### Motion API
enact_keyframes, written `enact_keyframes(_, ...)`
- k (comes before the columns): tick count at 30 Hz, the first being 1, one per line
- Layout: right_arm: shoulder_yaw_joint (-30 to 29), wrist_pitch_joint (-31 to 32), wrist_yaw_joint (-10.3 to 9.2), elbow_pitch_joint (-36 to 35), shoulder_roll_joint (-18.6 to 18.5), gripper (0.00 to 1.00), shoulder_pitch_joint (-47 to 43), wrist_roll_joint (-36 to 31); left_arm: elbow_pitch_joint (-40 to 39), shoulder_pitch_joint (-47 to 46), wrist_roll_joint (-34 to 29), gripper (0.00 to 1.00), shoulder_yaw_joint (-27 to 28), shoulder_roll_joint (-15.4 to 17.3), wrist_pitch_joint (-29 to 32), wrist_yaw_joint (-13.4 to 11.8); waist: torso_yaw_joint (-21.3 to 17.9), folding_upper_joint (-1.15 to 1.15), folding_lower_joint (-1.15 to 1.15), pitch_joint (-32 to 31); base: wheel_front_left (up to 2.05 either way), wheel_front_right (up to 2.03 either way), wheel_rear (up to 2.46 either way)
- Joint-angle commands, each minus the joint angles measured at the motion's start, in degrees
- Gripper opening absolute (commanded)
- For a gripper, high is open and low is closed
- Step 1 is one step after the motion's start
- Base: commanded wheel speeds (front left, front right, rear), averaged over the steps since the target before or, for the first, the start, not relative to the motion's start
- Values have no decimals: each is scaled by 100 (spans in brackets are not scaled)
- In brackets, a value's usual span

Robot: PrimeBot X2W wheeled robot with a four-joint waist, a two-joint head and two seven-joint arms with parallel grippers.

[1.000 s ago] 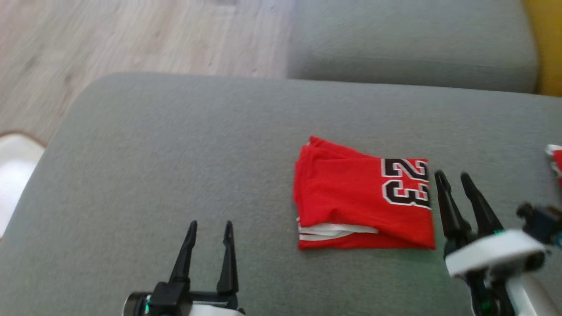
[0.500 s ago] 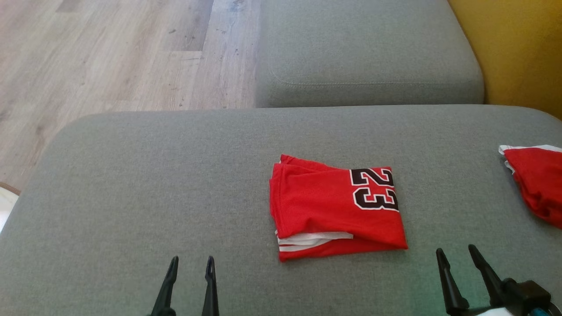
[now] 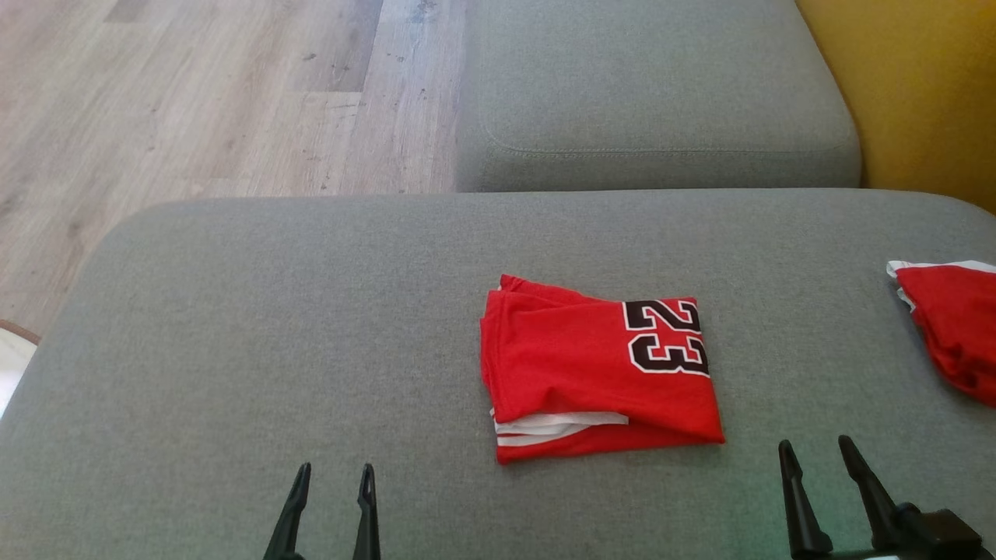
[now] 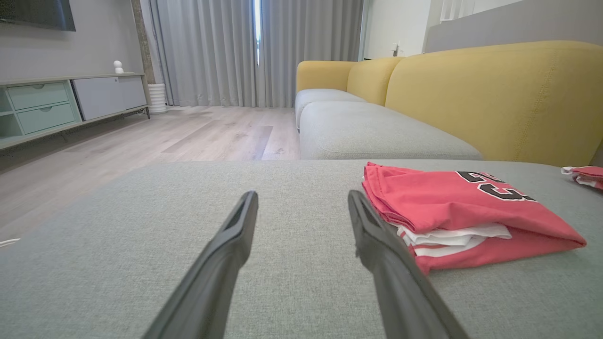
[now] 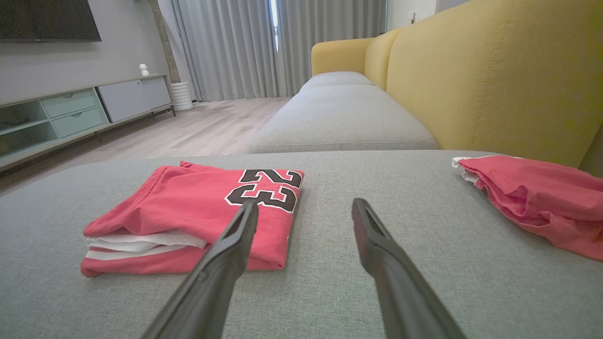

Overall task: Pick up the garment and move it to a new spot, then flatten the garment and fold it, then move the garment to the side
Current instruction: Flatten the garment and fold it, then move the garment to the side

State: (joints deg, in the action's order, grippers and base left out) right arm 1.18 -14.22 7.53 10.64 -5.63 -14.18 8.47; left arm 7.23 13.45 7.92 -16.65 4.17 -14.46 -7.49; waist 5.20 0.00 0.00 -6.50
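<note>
A red garment (image 3: 595, 373) with a black "23" lies folded into a rectangle on the grey cushion (image 3: 311, 311), white trim showing at its near edge. It appears at the right in the left wrist view (image 4: 452, 212) and at the left in the right wrist view (image 5: 198, 216). My left gripper (image 3: 332, 476) is open near the bottom edge, left of the garment, with nothing between its fingers. At the lower right my right gripper (image 3: 818, 451) is open and empty too, just past the garment's near right corner.
Another red garment (image 3: 953, 323) lies crumpled at the cushion's right edge, also in the right wrist view (image 5: 537, 197). A second grey seat cushion (image 3: 654, 93) lies beyond, with a yellow backrest (image 3: 926, 85) at the right. Wooden floor (image 3: 194, 93) lies off the far left.
Both grippers have drawn back toward the bottom edge, away from the folded garment. The camera shifted too. The garment lies as it did, folded.
</note>
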Motion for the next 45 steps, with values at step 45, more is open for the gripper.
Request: enact_keyframes(45, 549, 1284, -4, 1541, -574, 100, 2138, 580, -527, -446, 240, 100, -138, -129, -54, -234, 318, 0, 0, 794, 0, 0, 0)
